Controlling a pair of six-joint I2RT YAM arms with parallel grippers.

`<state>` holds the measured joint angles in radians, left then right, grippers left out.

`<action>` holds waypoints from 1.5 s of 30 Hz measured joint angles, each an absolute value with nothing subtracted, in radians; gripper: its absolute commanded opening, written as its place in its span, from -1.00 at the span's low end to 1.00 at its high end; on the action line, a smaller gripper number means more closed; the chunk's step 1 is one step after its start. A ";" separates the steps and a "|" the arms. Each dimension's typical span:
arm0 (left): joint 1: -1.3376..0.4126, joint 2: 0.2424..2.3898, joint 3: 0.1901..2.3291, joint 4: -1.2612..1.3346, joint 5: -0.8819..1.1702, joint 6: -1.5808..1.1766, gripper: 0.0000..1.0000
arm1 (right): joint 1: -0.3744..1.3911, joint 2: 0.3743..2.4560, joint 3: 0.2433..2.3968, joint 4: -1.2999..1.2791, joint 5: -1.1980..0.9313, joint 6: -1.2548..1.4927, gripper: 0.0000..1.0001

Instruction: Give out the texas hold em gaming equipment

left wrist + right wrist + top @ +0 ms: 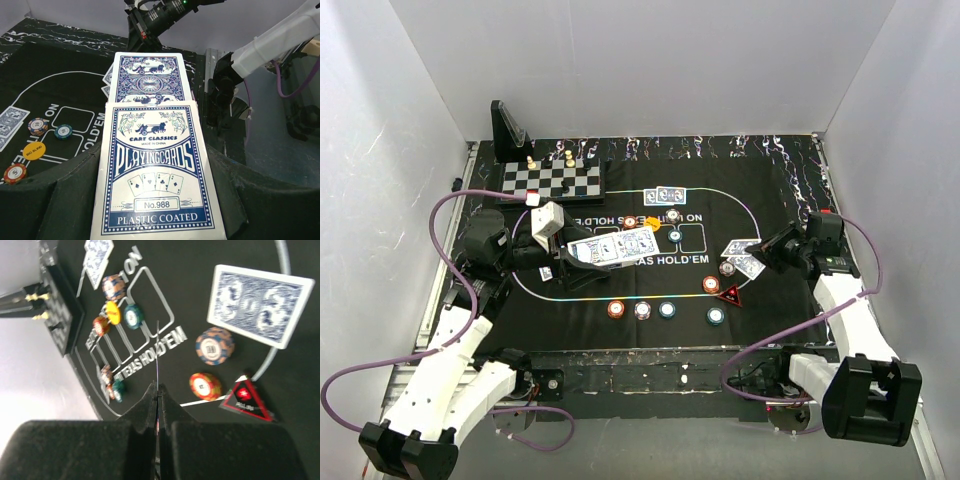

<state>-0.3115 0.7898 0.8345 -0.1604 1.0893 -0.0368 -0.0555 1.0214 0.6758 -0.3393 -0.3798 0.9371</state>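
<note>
1. Currently the left gripper (156, 161) is closed on the card box (157, 185) and holds it over the middle of the mat (775, 200). A card (150, 80) sticks out of the box's open end, toward the right arm.
2. Right gripper (157, 392) is pinched fully shut on 1 single card (157, 350), seen edge-on above the right end of the mat.
3. Risk: a thin, slick card in a narrow pinch. A fast swing or a high release could flutter it off target, onto the 2 chips (215, 345) or the red marker (246, 399) below.
4. Risk: a face-down card (260, 305) already lies there. A low placement could shove it or land askew on it.
5. Risk: if the box tilts, the protruding cards may slide out and spill.
6. Risk: any further draw brings both arms together. A misaligned pull could drag extra cards or knock the box loose.
</note>
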 measured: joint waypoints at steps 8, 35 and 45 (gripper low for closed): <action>-0.311 0.783 0.839 -0.180 1.089 -0.027 -1.00 | -0.125 1.074 0.577 -0.278 -0.273 0.893 -0.97; -0.311 0.783 0.850 -0.179 1.131 -0.036 -1.00 | -0.170 1.078 0.512 -0.307 -0.152 0.886 0.33; -0.311 0.784 0.851 -0.175 1.141 -0.044 -1.00 | 0.054 0.897 0.635 -0.459 -0.195 0.893 0.43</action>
<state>-0.3115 0.7841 0.8509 -0.1745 1.1412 -0.0441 0.0544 0.8974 0.6350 -0.4591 -0.1947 0.8932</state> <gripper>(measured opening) 0.660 0.689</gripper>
